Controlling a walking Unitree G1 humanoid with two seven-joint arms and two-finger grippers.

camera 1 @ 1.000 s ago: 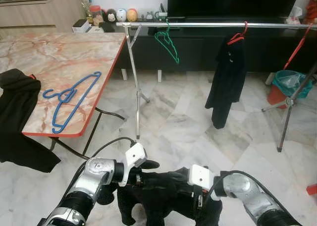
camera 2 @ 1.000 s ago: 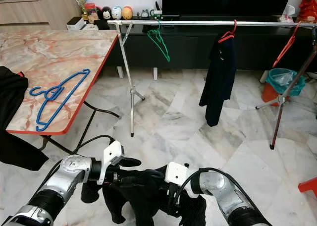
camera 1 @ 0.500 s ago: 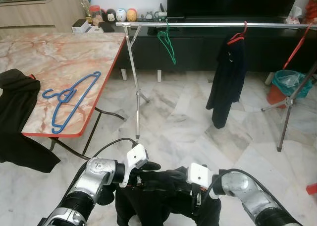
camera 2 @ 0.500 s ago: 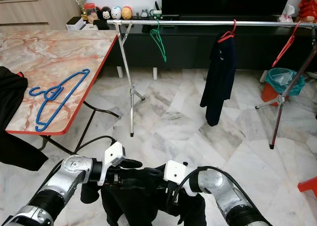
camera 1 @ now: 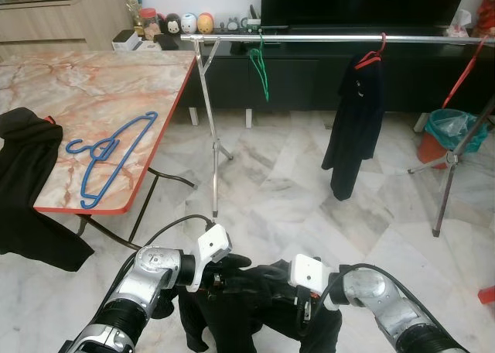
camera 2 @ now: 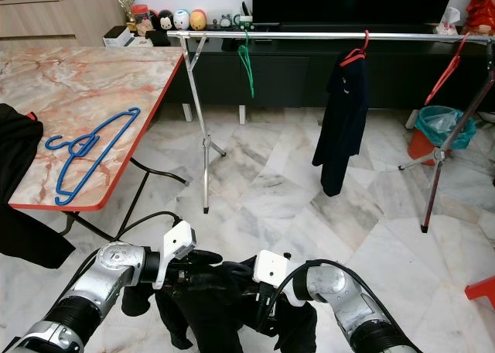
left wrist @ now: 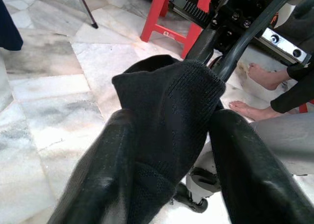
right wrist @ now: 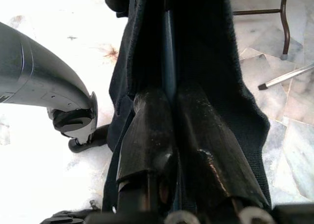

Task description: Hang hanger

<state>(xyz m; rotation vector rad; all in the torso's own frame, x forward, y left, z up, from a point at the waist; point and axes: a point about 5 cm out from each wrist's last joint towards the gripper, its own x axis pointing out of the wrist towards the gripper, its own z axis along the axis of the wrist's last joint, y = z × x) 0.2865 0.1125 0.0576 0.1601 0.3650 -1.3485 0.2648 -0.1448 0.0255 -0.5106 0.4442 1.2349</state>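
Observation:
A black garment (camera 1: 247,306) hangs low in front of me, held between both grippers. My left gripper (camera 1: 234,261) is shut on a fold of its knit fabric (left wrist: 171,121). My right gripper (right wrist: 169,94) is shut on the garment too, and a thin blue bar (right wrist: 169,47) runs through the folds between its fingers. Ahead stands a silver clothes rail (camera 1: 325,38). On it hang a bare green hanger (camera 1: 260,66) and a dark garment on a red hanger (camera 1: 352,121). A blue hanger lies on the marble table (camera 1: 93,90).
Another black garment (camera 1: 27,175) drapes over the table's near left edge. The rail's legs (camera 1: 214,152) stand on the marble floor between me and the TV cabinet. A teal bin (camera 1: 456,132) sits at the right. A person's bare feet (left wrist: 250,74) and a red stool (left wrist: 171,13) are to my right.
The green hanger has turned on the rail and now hangs nearly edge-on. My right gripper has shifted slightly towards the left one, and the garment between them bunches more.

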